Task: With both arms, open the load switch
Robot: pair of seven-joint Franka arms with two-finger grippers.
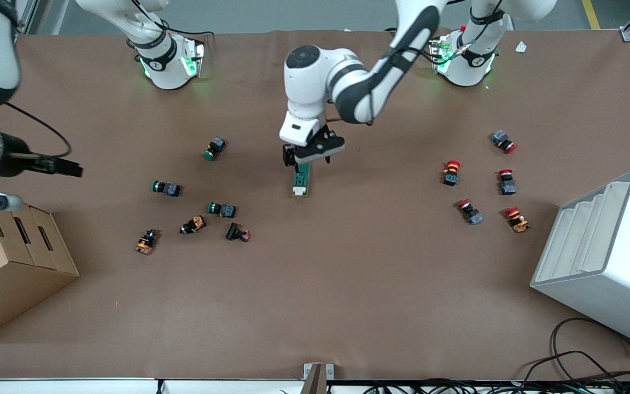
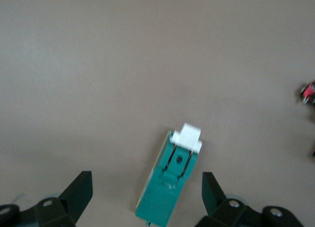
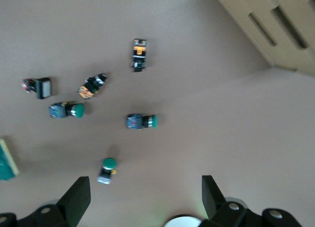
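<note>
The load switch [image 1: 301, 183] is a dark green block with a white toggle end, lying in the middle of the table. In the left wrist view the load switch [image 2: 170, 190] lies between the fingers with a gap on each side. My left gripper [image 1: 305, 156] hangs open well above the switch's end toward the robot bases; its black fingertips [image 2: 81, 190] touch nothing. My right gripper [image 1: 71, 168] is up in the air at the right arm's end of the table, over bare mat beside the cardboard box. The right gripper [image 3: 145, 197] is open and empty.
Several green-capped and orange push buttons [image 1: 222, 209] lie toward the right arm's end. Several red-capped buttons [image 1: 451, 172] lie toward the left arm's end. A cardboard box [image 1: 14, 262] and a white bin [image 1: 605, 257] stand at the table's two ends.
</note>
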